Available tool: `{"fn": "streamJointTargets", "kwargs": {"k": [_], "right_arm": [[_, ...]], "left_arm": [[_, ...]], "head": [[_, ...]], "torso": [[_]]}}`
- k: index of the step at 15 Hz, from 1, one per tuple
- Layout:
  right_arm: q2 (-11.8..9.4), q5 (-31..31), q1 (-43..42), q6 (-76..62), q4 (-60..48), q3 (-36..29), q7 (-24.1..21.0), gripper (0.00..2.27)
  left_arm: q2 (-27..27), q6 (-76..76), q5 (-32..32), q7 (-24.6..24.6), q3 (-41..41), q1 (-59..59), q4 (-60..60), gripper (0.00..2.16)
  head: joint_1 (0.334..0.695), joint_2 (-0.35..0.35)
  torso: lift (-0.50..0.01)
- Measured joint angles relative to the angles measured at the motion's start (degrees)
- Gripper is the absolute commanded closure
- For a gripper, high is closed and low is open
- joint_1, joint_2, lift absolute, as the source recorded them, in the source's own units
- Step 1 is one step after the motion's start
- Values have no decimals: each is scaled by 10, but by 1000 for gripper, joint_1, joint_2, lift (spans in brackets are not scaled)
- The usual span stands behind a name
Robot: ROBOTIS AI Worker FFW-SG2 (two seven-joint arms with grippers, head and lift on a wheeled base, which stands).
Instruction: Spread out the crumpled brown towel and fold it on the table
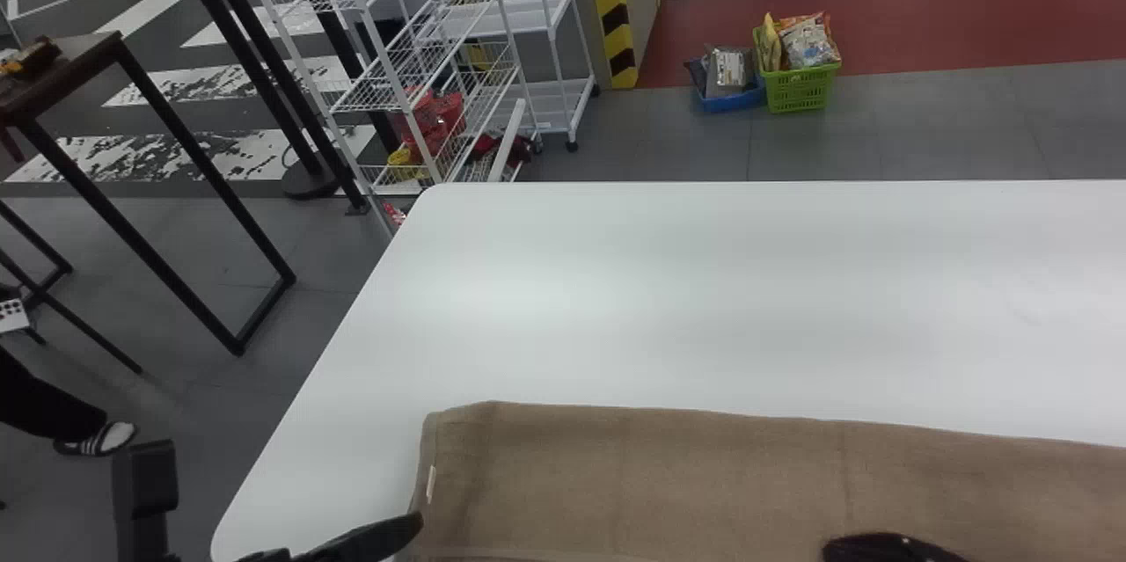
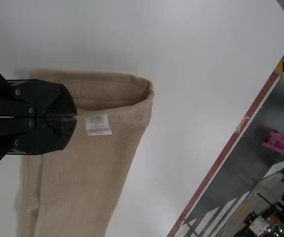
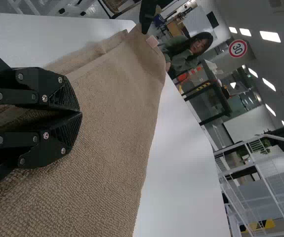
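On a white, smooth worktop, a long brown cloth towel is being pinched at its left end by the black left gripper, its length running rightward beneath the closed black right gripper.

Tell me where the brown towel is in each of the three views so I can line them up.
Head view: brown towel along the bottom, from left of centre to the right edge.
Left wrist view: at the left pincer, its looped open end just beyond the tips.
Right wrist view: behind the right pincer, stretching toward the other arm.
Shared landmark: the small pale tag near the towel's left end.
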Motion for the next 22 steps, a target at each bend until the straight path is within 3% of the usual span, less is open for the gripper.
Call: {"fn": "streamJointTargets", "kwargs": {"k": [11,17,22], "right_arm": [[-1,-1,-9,-15,19,-7,0,974],[-1,0,-18,-14,28,-3,0,974],[-1,0,-23,-19,33,-5,0,974]], "left_arm": [[0,67,18,-18,73,-51,-65,1818],[0,67,-1,-17,53,-12,-75,1814],[0,67,-68,-5,-6,5,-72,1808]], "head": [[695,350],[695,350],[695,350]], "torso": [[-127],[-127],[-127]]}}
